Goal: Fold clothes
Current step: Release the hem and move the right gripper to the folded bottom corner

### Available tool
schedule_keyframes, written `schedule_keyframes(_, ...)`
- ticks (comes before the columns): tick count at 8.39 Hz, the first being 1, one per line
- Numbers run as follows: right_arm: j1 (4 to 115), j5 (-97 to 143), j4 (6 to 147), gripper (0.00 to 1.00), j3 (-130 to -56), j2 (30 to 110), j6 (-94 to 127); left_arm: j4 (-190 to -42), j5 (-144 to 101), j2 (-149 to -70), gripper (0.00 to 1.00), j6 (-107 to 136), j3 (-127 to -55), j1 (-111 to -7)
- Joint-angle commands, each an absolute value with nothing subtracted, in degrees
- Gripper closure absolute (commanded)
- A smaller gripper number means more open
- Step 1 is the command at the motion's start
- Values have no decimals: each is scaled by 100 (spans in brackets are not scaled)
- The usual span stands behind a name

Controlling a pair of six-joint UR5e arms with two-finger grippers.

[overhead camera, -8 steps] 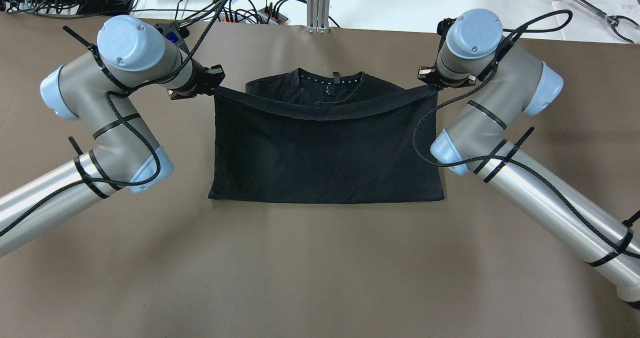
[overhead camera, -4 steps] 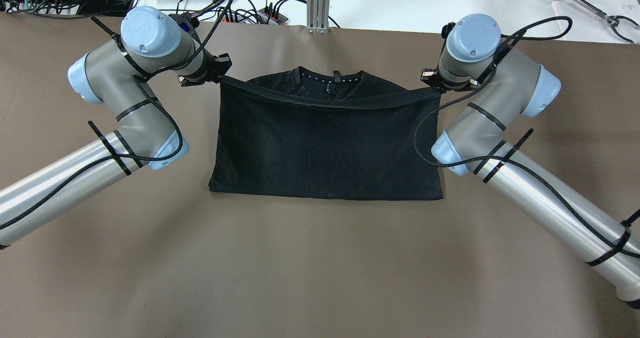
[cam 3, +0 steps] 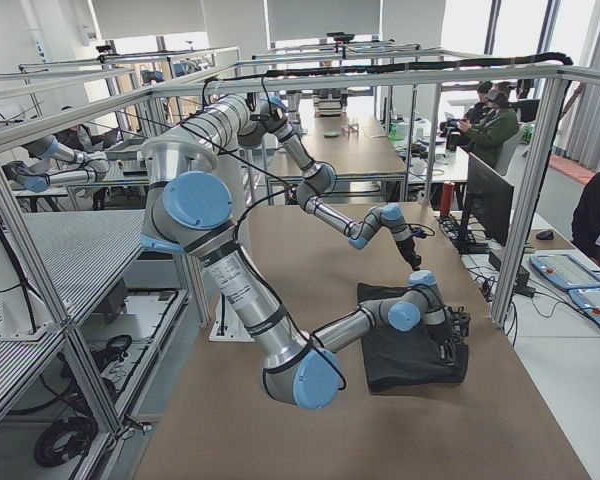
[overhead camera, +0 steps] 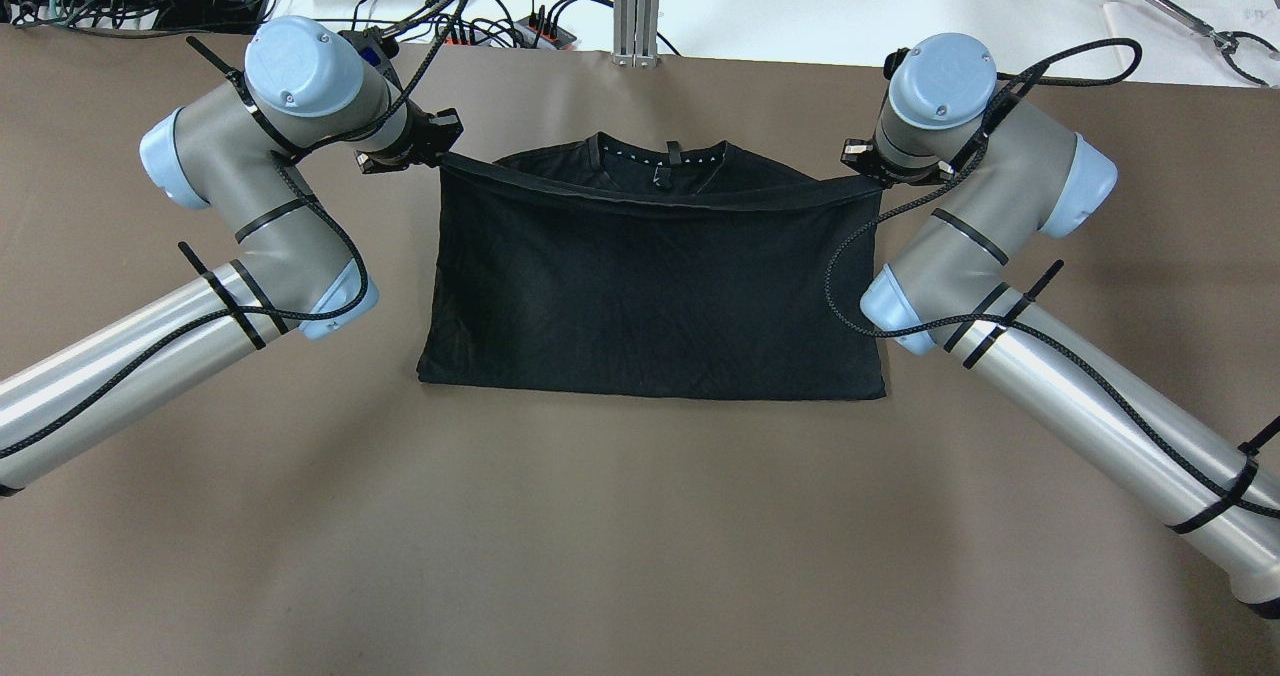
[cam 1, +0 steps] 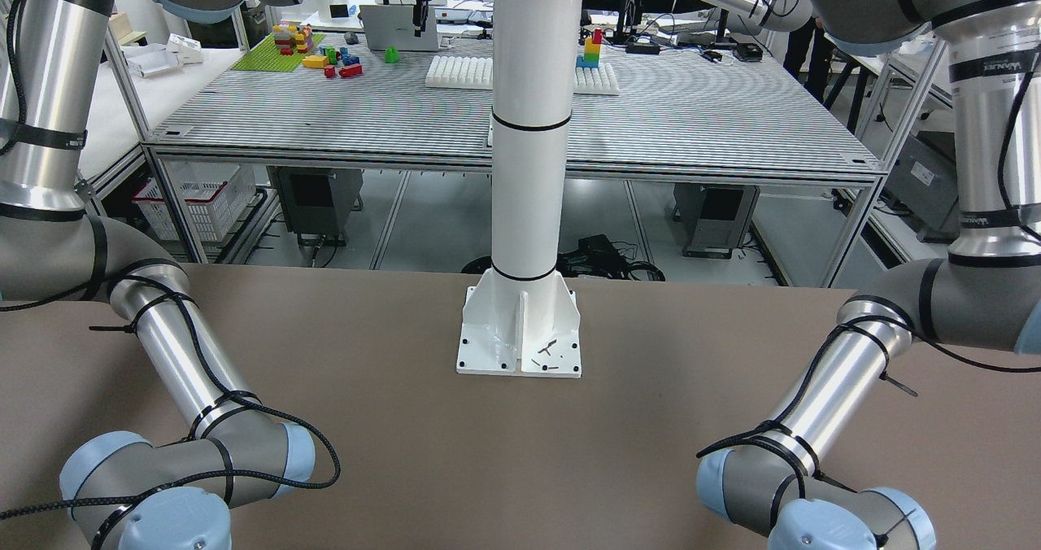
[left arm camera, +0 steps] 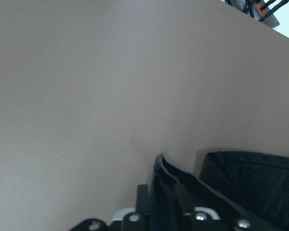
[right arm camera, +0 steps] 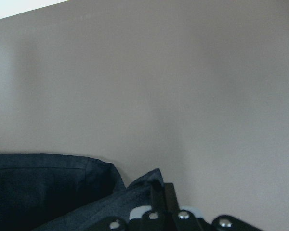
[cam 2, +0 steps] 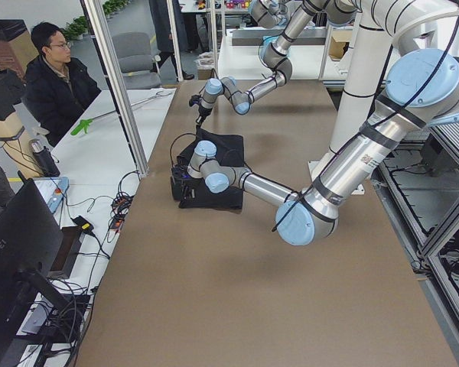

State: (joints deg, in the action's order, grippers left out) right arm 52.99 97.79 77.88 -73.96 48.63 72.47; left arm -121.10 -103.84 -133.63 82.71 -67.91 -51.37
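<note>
At one corner of a raised edge each, the left gripper point(overhead camera: 443, 153) is starting to open its jaws and the right gripper point(overhead camera: 870, 176) has its jaws closed tight on the black shirt point(overhead camera: 650, 296); both wrist views show a pinch of dark cloth caught between the fingers. The shirt sits on the far middle part of the brown table point(overhead camera: 640, 516), between the two arms. Its near fold line lies flat on the table, and the gripped edge stretches across from one gripper to the other, sagging a little in the middle and sitting just short of the collar point(overhead camera: 660, 156), which peeks out beyond it. No sleeves stick out at the sides, so the shirt looks already narrowed into a rough rectangle, and the bottom-to-top fold seems close to finished. What appears left is to lay the held edge down on the layer beneath, near the collar, let go of both corners and draw the arms away. Whether a further fold is wanted after that cannot be told from these pictures.
</note>
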Motion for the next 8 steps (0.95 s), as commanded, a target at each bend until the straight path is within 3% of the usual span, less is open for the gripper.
schedule_keyframes(1,5273,9756,7761,72,-7217,4589,8249,-12155,-10362,-13368,41,8262,-6741,-5142)
schedule_keyframes(3,5256,9659,7673,45,-7172,4570,8323,-12164,-10362,-13359,41,8262,-6750,-5159)
schedule_keyframes(4,5178,9668,7673,43,-7372,4640,8506,-12164,-10362,-13368,41,8297,-6776,-5159)
schedule_keyframes(8,4370,9721,7656,42,-9453,6210,9000,-12155,-10336,-13359,39,8306,-6820,-5168)
